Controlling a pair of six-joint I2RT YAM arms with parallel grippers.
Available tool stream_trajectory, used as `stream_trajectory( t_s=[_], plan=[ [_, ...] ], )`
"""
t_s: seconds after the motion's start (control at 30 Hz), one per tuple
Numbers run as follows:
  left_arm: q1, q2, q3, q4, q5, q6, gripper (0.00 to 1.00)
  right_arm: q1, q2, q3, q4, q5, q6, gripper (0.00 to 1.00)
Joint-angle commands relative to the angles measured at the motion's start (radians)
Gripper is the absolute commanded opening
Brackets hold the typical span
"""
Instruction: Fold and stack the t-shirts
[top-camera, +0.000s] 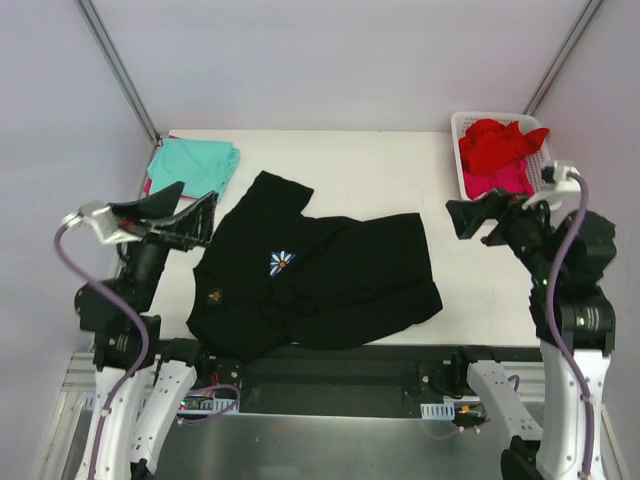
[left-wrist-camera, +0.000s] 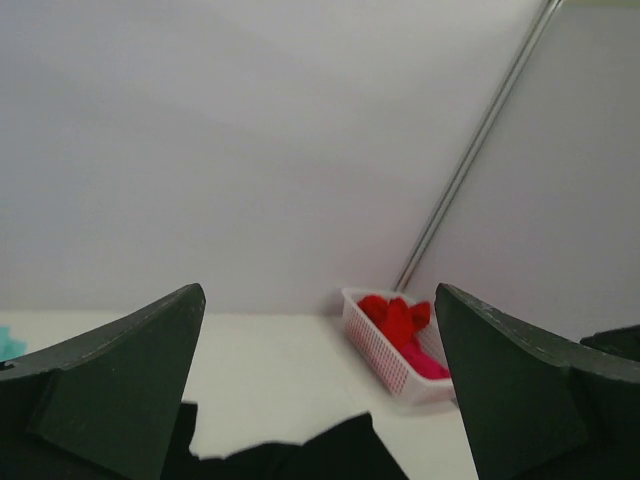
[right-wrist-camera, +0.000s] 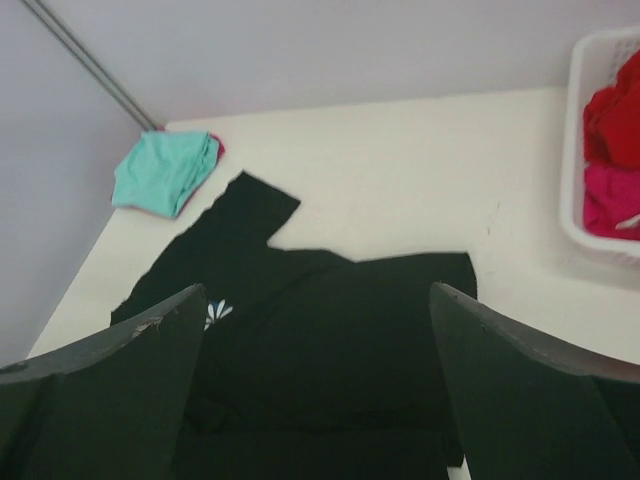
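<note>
Black t-shirt (top-camera: 330, 285) lies in the middle of the table (top-camera: 380, 170), long axis left to right, one sleeve pointing far-left toward the teal t-shirt (top-camera: 195, 163). Left gripper (top-camera: 198, 192) and right gripper (top-camera: 455, 220) hover spread wide, empty.

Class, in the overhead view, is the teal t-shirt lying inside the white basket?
No: the teal t-shirt lies on the table at far left, the basket stands at far right.

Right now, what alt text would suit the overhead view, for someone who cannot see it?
A black t-shirt with a small flower print lies rumpled across a white table, flanked by the open, empty left pincer and right pincer. A folded teal shirt sits far left; a white basket holding a red shirt and a pink shirt sits far right.
</note>
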Motion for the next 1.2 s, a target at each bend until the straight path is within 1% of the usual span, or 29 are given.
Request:
stream_trajectory(
  t_s=[0.0, 0.07, 0.17, 0.2, 0.23, 0.27, 0.3, 0.37, 0.4, 0.43, 0.47, 0.5, 0.53, 0.57, 0.6, 0.63, 0.67, 0.7, 0.73, 0.77, 0.83, 0.87, 0.9, 0.93, 0.97, 1.03, 1.13, 1.17],
  plan=[
    [0.006, 0.147, -0.010, -0.090, 0.114, -0.090, 0.99, -0.001, 0.163, 0.061, -0.130, -0.069, -0.003, 0.96],
    [0.006, 0.196, -0.024, -0.092, 0.114, -0.113, 0.99, 0.002, 0.190, 0.037, -0.126, -0.054, -0.013, 0.96],
    [0.006, 0.297, -0.057, -0.093, 0.055, -0.136, 0.99, 0.001, 0.232, -0.035, -0.078, -0.021, -0.014, 0.96],
    [0.006, 0.357, -0.057, -0.096, 0.051, -0.130, 0.99, 0.001, 0.253, -0.058, -0.068, -0.009, -0.013, 0.96],
    [0.006, 0.389, -0.053, -0.096, 0.057, -0.126, 0.99, 0.001, 0.278, -0.058, -0.072, -0.005, -0.051, 0.96],
    [0.006, 0.423, -0.047, -0.096, 0.067, -0.123, 0.99, 0.001, 0.337, -0.060, -0.074, 0.003, -0.063, 0.96],
    [0.006, 0.493, -0.024, -0.103, 0.085, -0.123, 0.99, 0.002, 0.366, -0.055, -0.077, 0.009, -0.074, 0.96],
    [0.006, 0.567, 0.005, -0.104, 0.111, -0.107, 0.99, 0.001, 0.431, -0.031, -0.083, 0.021, -0.091, 0.96],
    [0.006, 0.639, 0.040, -0.110, 0.139, -0.097, 0.99, 0.002, 0.493, -0.011, -0.089, 0.043, -0.091, 0.96],
    [0.006, 0.678, 0.061, -0.110, 0.154, -0.086, 0.99, 0.002, 0.521, 0.033, -0.098, 0.051, -0.086, 0.96],
    [0.006, 0.715, 0.106, -0.115, 0.171, -0.066, 0.99, 0.002, 0.546, 0.049, -0.097, 0.052, -0.077, 0.96],
    [0.006, 0.792, 0.131, -0.118, 0.197, -0.054, 0.99, 0.002, 0.590, 0.064, -0.088, 0.046, -0.068, 0.96],
    [0.007, 0.836, 0.157, -0.119, 0.218, -0.046, 0.99, 0.002, 0.610, 0.095, -0.066, 0.038, -0.056, 0.96],
    [0.009, 0.882, 0.227, -0.127, 0.241, -0.023, 0.99, 0.002, 0.638, 0.118, -0.066, 0.032, -0.036, 0.96],
    [0.010, 0.976, 0.269, -0.145, 0.258, -0.015, 0.99, 0.004, 0.678, 0.135, -0.062, 0.029, -0.033, 0.96],
    [0.012, 1.029, 0.315, -0.196, 0.303, -0.012, 0.99, 0.004, 0.701, 0.155, -0.065, 0.026, -0.027, 0.96],
    [0.016, 1.081, 0.411, -0.222, 0.326, -0.012, 0.99, 0.005, 0.716, 0.191, -0.069, 0.009, -0.024, 0.96],
    [0.021, 1.183, 0.459, -0.248, 0.358, -0.018, 0.99, 0.004, 0.730, 0.202, -0.068, -0.006, -0.025, 0.96],
    [0.038, 1.237, 0.505, -0.282, 0.419, -0.026, 0.99, 0.007, 0.744, 0.213, -0.071, -0.012, -0.024, 0.96],
    [0.047, 1.340, 0.598, -0.300, 0.458, -0.040, 0.99, 0.008, 0.746, 0.221, -0.074, -0.017, -0.023, 0.96],
    [0.070, 1.438, 0.691, -0.352, 0.495, -0.041, 0.99, 0.013, 0.740, 0.219, -0.072, -0.017, -0.025, 0.96],
    [0.097, 1.530, 0.773, -0.409, 0.504, -0.056, 0.99, 0.016, 0.733, 0.218, -0.072, -0.015, -0.027, 0.96],
    [0.110, 1.566, 0.803, -0.420, 0.501, -0.063, 0.99, 0.018, 0.730, 0.218, -0.078, -0.012, -0.031, 0.96],
    [0.118, 1.591, 0.823, -0.434, 0.460, -0.040, 0.99, 0.022, 0.720, 0.218, -0.087, -0.011, -0.031, 0.96],
    [0.125, 1.612, 0.850, -0.472, 0.352, -0.020, 0.99, 0.025, 0.714, 0.216, -0.092, -0.006, -0.034, 0.96],
    [0.124, 1.632, 0.887, -0.520, 0.250, 0.050, 0.99, 0.037, 0.700, 0.212, -0.112, 0.006, -0.046, 0.96],
    [0.125, 1.709, 1.028, -0.653, 0.209, 0.150, 0.99, 0.053, 0.669, 0.195, -0.127, 0.046, -0.063, 0.96],
    [0.124, 1.751, 1.117, -0.693, 0.191, 0.175, 0.99, 0.056, 0.660, 0.192, -0.129, 0.057, -0.065, 0.96]
  ],
)
